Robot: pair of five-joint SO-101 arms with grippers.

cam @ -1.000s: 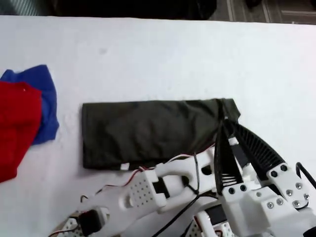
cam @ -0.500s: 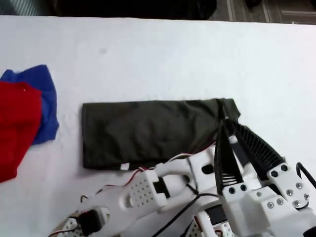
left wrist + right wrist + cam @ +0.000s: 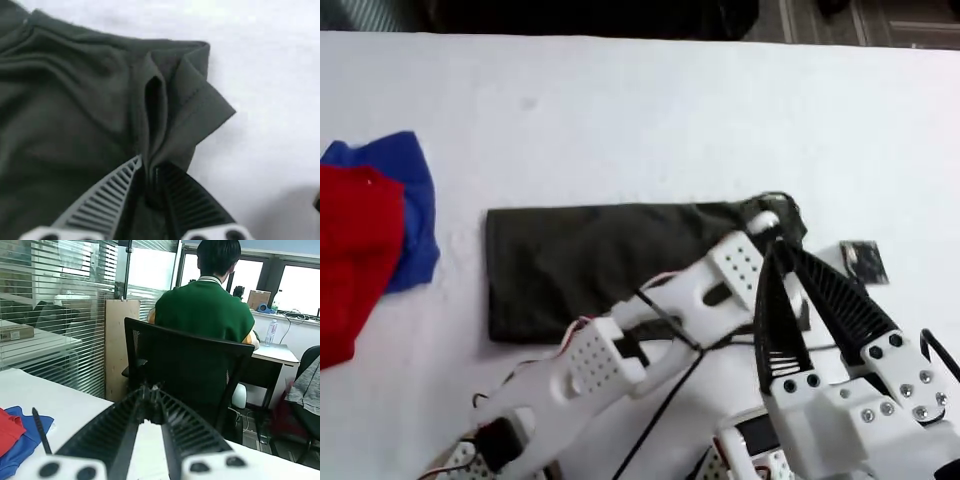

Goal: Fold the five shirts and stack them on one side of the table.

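Note:
A dark green shirt point(image 3: 590, 270) lies folded into a long rectangle in the middle of the white table point(image 3: 650, 120). My left gripper point(image 3: 763, 222) sits at the shirt's right end, shut on a pinched ridge of its fabric point(image 3: 150, 125). In the left wrist view, the left gripper point(image 3: 150, 175) has the cloth squeezed between its two fingers. The right gripper point(image 3: 775, 250) hovers above the table just right of that end. In its own view the right gripper point(image 3: 151, 389) is shut and empty. A red shirt point(image 3: 350, 260) lies on a blue shirt point(image 3: 405, 200) at the table's left edge.
A small dark square part of the left arm hangs above the table just right of the dark shirt. The left arm's white body point(image 3: 590, 360) crosses the shirt's near edge. Bare table stretches behind the shirt and to the right.
The left arm has swung from the shirt's near edge up to its far right corner and bunched the fabric there. A small dark square has come into sight. The right gripper stayed put.

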